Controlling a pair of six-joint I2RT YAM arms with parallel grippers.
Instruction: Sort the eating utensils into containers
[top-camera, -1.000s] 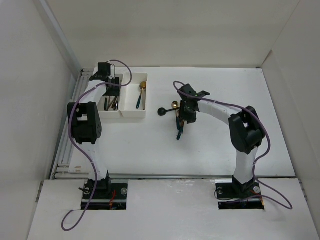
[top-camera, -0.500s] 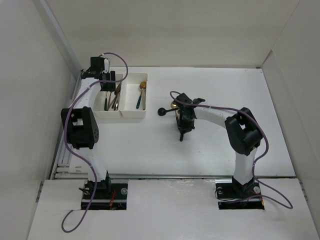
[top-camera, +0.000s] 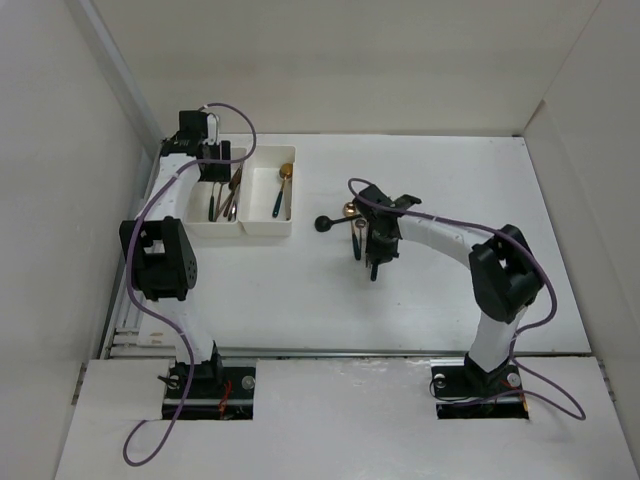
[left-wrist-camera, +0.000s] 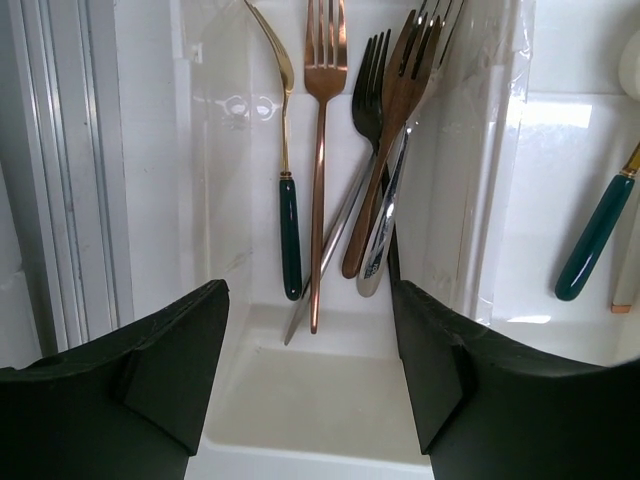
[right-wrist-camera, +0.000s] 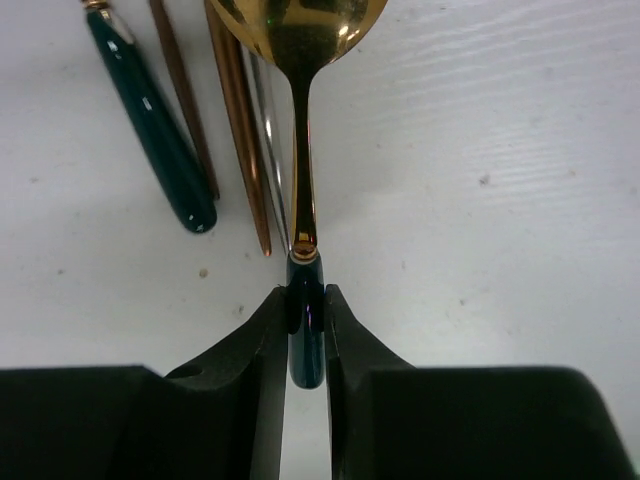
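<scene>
Right gripper (right-wrist-camera: 306, 305) is clamped on the dark teal handle of a gold-headed spoon (right-wrist-camera: 300, 170). Its two black fingers (right-wrist-camera: 255, 370) press the handle from either side just below the gold collar, at the lower middle of the wrist view. The spoon's bowl runs up to the top edge of that frame. On the white table (right-wrist-camera: 480, 200), at the upper left, lie loose utensils. They are a teal handle (right-wrist-camera: 150, 130) and two copper handles (right-wrist-camera: 235, 120), with what may be a silver one tucked beside them, though only a thin sliver shows. From above, a black spoon (top-camera: 325, 222) lies on the table just left of this gripper, a little right of centre.

Left gripper (left-wrist-camera: 310, 310) has its jaws spread wide with nothing between them. It hangs over the fork tray (left-wrist-camera: 330, 410), which sits at the upper left of the overhead view. Inside that tray are a gold fork with a teal handle (left-wrist-camera: 288, 230), a copper fork (left-wrist-camera: 322, 150), a black fork (left-wrist-camera: 372, 90), a second copper fork (left-wrist-camera: 402, 110) and a silver handle (left-wrist-camera: 378, 260). The last three cross one another. The neighbouring tray (left-wrist-camera: 540, 290) is joined on at the right of the frame and holds a teal-handled piece (left-wrist-camera: 595, 240).
</scene>
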